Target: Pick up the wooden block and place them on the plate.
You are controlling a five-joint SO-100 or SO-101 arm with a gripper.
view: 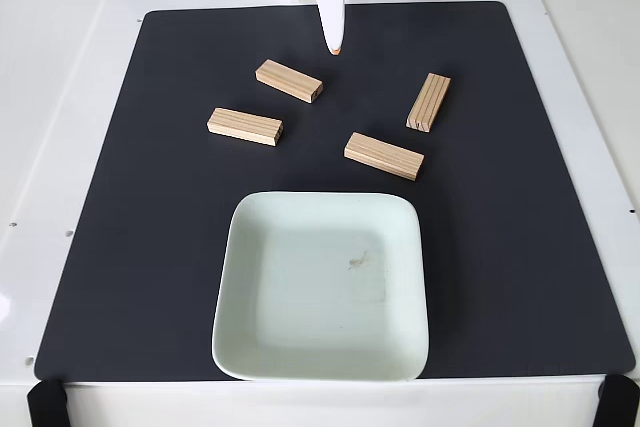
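four wooden blocks (pixel 289 80) (pixel 245 126) (pixel 429 102) (pixel 384 155) lie scattered on the black mat (pixel 120 197) behind the empty plate (pixel 322 367), and the white gripper (pixel 334 45) hangs at the far edge holding nothing, can't tell how open it is.

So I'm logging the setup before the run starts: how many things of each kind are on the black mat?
Wooden blocks: 4, all on the mat, none on the plate
Plate: 1
Total: 5
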